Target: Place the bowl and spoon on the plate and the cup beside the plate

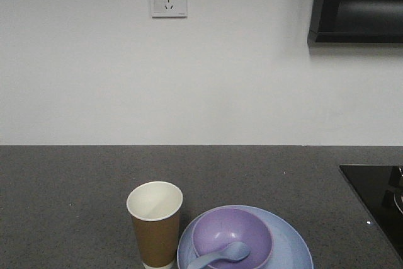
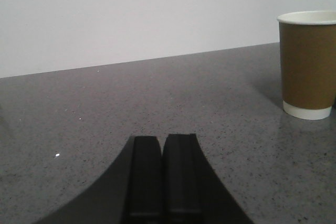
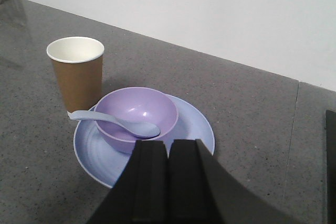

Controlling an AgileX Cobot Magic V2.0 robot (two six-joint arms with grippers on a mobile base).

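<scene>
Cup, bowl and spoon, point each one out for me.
cup [image 3: 77, 80], right wrist view, brown side wall
bowl [image 3: 142, 107], right wrist view, inner floor
spoon [image 3: 140, 128], right wrist view, scoop

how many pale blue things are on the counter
2: the plate right of the paper cup, and the spoon, scoop inside the purple bowl on that plate. None seem hidden.

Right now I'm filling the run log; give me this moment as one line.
bowl: on plate | spoon: in bowl | cup: upright beside plate | left gripper: shut | right gripper: shut
</scene>
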